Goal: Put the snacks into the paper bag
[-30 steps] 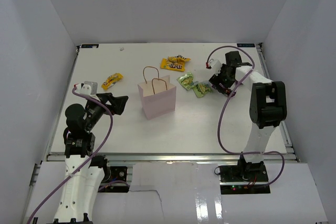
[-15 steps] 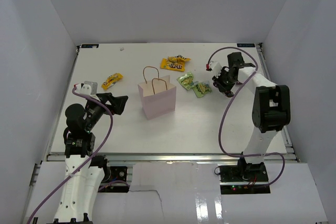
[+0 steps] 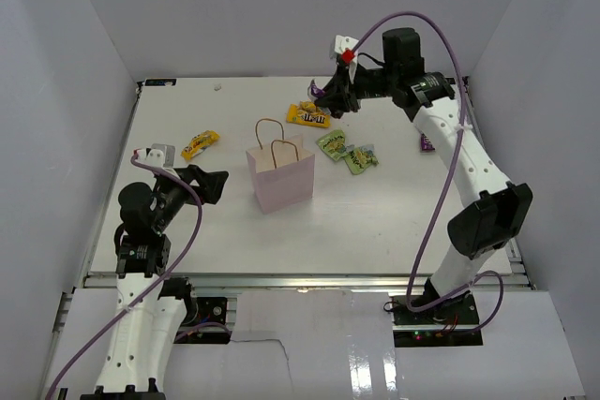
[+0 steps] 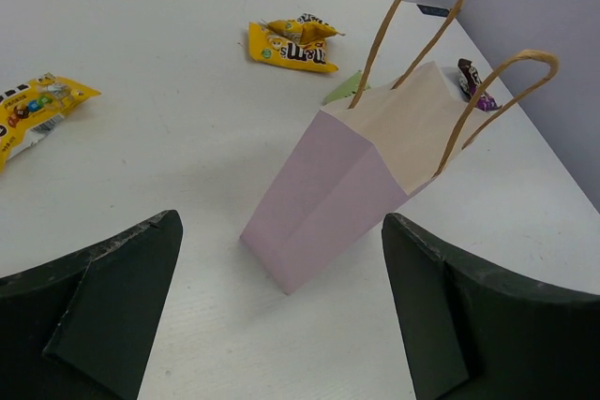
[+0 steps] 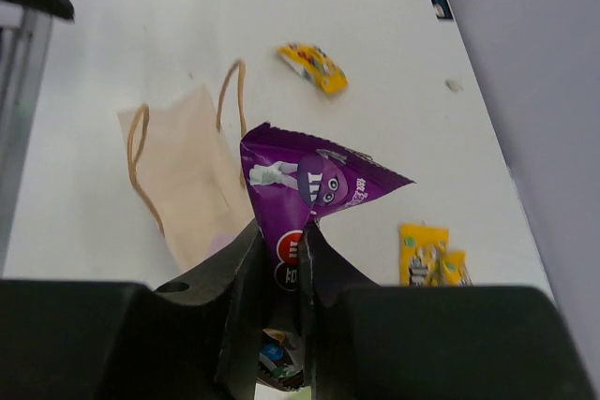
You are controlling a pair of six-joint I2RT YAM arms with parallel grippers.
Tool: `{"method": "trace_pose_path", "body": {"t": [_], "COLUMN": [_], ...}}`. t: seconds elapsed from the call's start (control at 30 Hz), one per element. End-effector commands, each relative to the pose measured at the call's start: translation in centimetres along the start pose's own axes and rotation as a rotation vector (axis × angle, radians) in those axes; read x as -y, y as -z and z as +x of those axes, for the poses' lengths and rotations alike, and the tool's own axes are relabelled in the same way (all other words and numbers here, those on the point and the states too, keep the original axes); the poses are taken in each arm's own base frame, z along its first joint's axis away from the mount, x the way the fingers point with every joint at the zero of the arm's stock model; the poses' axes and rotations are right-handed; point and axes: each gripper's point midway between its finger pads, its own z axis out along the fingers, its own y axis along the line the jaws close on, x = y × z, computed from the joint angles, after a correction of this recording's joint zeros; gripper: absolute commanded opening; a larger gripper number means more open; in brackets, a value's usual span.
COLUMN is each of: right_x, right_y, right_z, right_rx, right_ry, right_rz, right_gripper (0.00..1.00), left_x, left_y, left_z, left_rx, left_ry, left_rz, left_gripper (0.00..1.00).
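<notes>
**Purple packet pinched aloft; bag mouth lies to the near left**

The right gripper (image 5: pixel 279 252) is seen closed narrowly on one end of a purple packet (image 5: pixel 305 186). The packet's free, wider end fans away from the fingers. In the top view this gripper is held well above the table (image 3: pixel 375 222), over its far side.

From the pinched packet, the paper bag (image 3: pixel 279 175) lies toward the arm bases and to the robot's left. It stands upright with its mouth open upward. The mouth's long axis is judged to run roughly left to right, with the two cord handles (image 3: pixel 277 140) arching over it.

A drop is judged to need the packet carried above that opening, between the handles.

The left gripper (image 3: pixel 214 185) is held well above the table beside the bag, fingers spread wide and empty. It is the nearer one to the bag.

Yellow packets (image 3: pixel 311 115), green packets (image 3: pixel 343 150) and a lone yellow packet (image 3: pixel 200 144) lie on the table around the bag.
</notes>
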Motion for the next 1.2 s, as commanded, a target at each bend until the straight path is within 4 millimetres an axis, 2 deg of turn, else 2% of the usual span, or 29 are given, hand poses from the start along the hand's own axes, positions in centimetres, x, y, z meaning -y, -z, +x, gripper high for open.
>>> {"method": "trace_pose_path", "body": {"t": [0.0,0.03,0.1,0.17,0.3,0.47,0.77,0.9,1.0,1.17], "right_x": [-0.6,-0.4,-0.8,-1.0,-3.1,-4.5,-5.9,-7.3,-7.8,-7.1], "right_y": [-2.9,-4.0,-5.2,-6.6,-8.4,-8.0,-6.0,-5.4,-6.1,-8.1], "right_z": [-3.3,-2.8,-3.7,-3.0,-2.2,-1.7,-3.1,-3.8,-3.5,-2.8], "right_rx": [0.148,0.152,0.171,0.165,0.164,0.157,0.175,0.202,0.2,0.18], "right_ry": [-0.101,-0.129,-0.131,-0.141,-0.148,-0.131,-0.078,-0.068,-0.075,-0.085], "right_rz": [-0.143,-0.164,-0.196,-0.218,-0.301,-0.317,-0.291,-0.345,-0.368,-0.367], "right_gripper": [0.21,0.22,0.22,0.22,0.23,0.23,0.24,0.24,0.24,0.25], "left_x": [-0.4,-0.6,-0.7,-0.7,-0.8,-0.6,-0.5,-0.4,-0.4,-0.6], "left_y": [-0.1,-0.1,-0.1,-0.1,-0.2,-0.2,-0.1,-0.1,-0.1,-0.1], "left_z": [0.2,0.3,0.2,0.3,0.3,0.3,0.1,0.1,0.1,0.2], "left_rx": [-0.008,-0.01,-0.01,-0.011,-0.013,-0.011,-0.005,-0.004,-0.004,-0.008], "left_ry": [-0.008,-0.007,-0.007,-0.007,-0.009,-0.01,-0.016,-0.017,-0.017,-0.014], "left_rz": [-0.021,-0.028,-0.033,-0.033,-0.034,-0.029,-0.02,-0.02,-0.02,-0.024], "left_gripper": [0.98,0.98,0.98,0.98,0.98,0.98,0.98,0.98,0.98,0.98]}}
